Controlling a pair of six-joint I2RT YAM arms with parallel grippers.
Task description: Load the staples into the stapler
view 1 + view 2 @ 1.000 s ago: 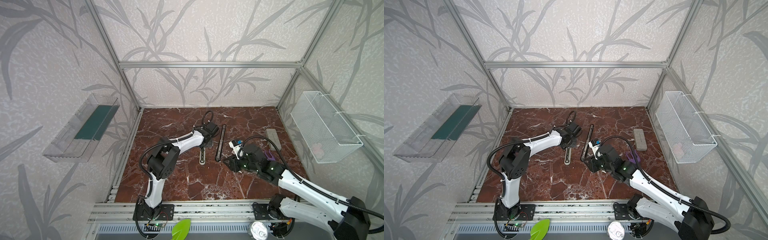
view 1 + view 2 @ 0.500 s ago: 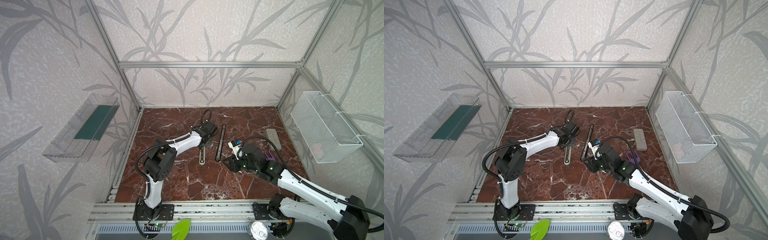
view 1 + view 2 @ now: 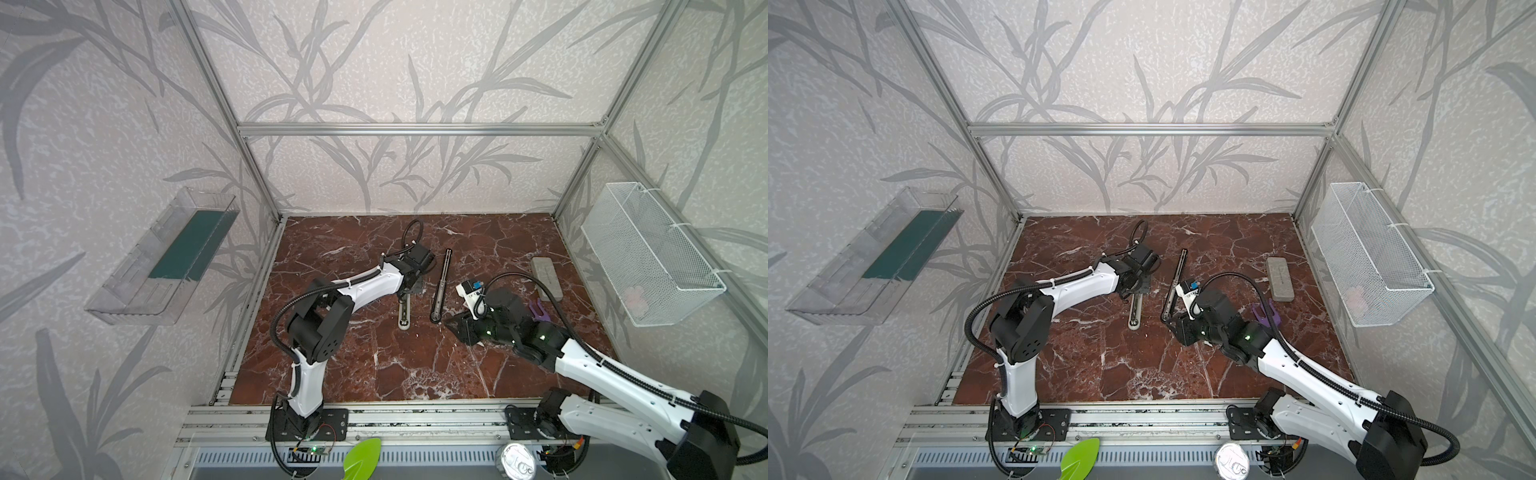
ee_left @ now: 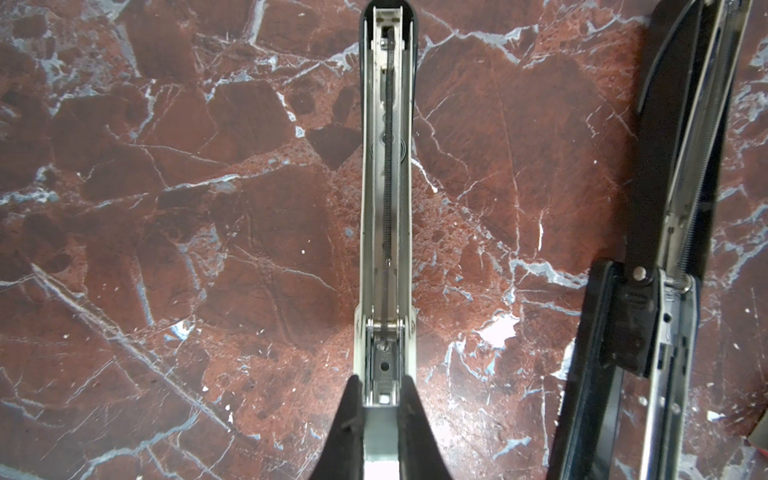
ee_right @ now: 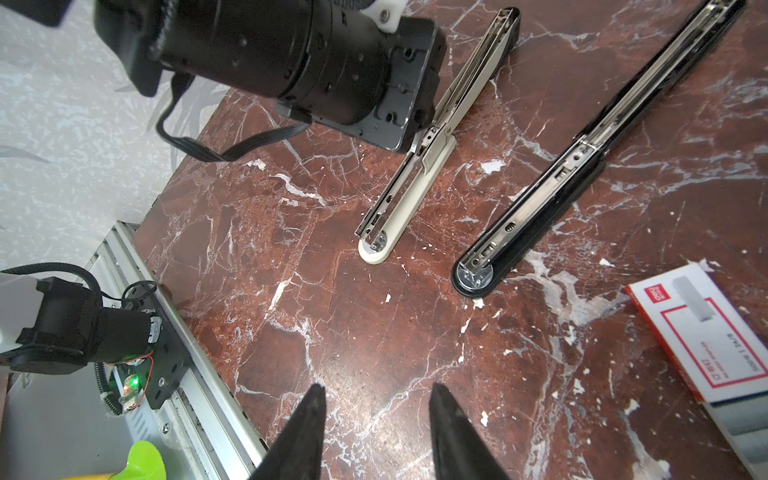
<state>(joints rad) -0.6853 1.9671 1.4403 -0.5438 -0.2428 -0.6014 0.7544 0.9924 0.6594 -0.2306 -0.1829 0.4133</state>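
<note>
The fingers point(image 4: 349, 424) of the left gripper point(image 4: 381, 386) are clamped on the cream stapler point(image 4: 384, 187), squeezing its narrow body from both sides just beside the hinge, as the left wrist view shows. That stapler lies folded open and flat on the red marble table point(image 3: 332, 257), its metal rail facing up. In both top views its rounded base end points toward the front edge and sticks out from under the gripper. To the right lies a black stapler point(image 3: 441, 286), longer, also opened out flat with its rail up. It runs nearly parallel to the cream one, near it but not touching. Further right, the right gripper point(image 5: 376, 386) hangs low over bare marble. Its fingers point(image 5: 307, 428) stand apart with nothing between them, close to the black stapler's round front end. The staples point(image 5: 706, 345) show only in the right wrist view. They are a white box with red print, lying flat on the table, untouched. The box is off to one side of the right gripper and near the black stapler's round end, though apart from it. A grey inner part pokes out at one end. In the top views the right arm hides the box. Beyond the arm lies a purple piece point(image 3: 539, 311), then a grey block point(image 3: 547, 277). A white wire basket point(image 3: 648, 253) hangs on the right wall.
</note>
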